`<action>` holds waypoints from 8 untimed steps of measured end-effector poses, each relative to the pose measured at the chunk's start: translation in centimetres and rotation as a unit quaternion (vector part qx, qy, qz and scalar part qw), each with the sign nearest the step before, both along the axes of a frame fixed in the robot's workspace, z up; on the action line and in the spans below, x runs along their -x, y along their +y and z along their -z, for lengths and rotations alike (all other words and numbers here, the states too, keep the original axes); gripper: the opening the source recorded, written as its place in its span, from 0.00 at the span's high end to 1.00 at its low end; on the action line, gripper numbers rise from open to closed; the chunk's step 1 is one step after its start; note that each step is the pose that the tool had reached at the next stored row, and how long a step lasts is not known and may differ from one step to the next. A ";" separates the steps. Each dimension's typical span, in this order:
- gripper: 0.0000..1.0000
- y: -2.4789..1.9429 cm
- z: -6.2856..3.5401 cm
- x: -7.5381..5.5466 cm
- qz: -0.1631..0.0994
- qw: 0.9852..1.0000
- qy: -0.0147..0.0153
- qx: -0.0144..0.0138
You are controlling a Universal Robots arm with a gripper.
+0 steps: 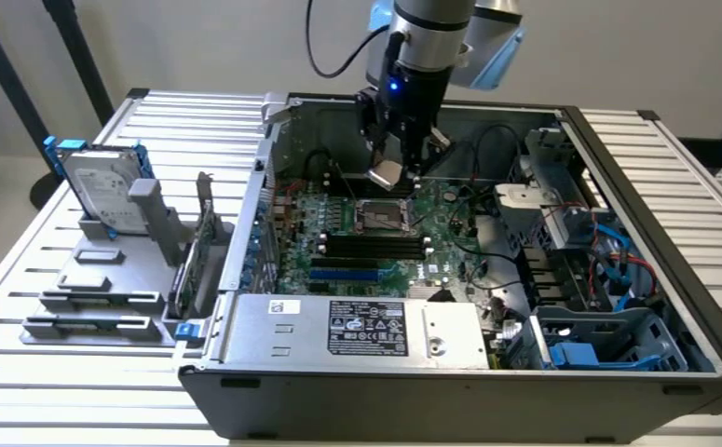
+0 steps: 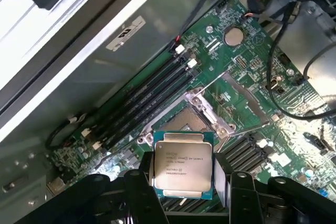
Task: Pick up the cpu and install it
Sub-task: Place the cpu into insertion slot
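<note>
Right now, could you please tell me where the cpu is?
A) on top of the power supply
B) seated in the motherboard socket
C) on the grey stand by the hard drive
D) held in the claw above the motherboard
D: the cpu is gripped in the claw, above the open socket.

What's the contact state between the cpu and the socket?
Apart. The exterior view shows the cpu held tilted in the jaws above the socket, with a clear gap between them.
</note>
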State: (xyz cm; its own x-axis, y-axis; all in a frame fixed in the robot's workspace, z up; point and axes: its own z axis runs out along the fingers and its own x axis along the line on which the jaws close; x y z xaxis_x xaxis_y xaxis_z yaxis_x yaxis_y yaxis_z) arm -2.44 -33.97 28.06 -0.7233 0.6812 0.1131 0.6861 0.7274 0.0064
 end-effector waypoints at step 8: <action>0.46 0.00 0.70 0.0 0.072 0.997 0.000 0.000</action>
State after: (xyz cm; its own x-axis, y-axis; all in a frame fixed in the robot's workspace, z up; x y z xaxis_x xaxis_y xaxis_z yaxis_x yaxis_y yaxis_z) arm -2.44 -33.97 27.36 -0.6171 0.7786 0.1138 0.7841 0.6206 0.0058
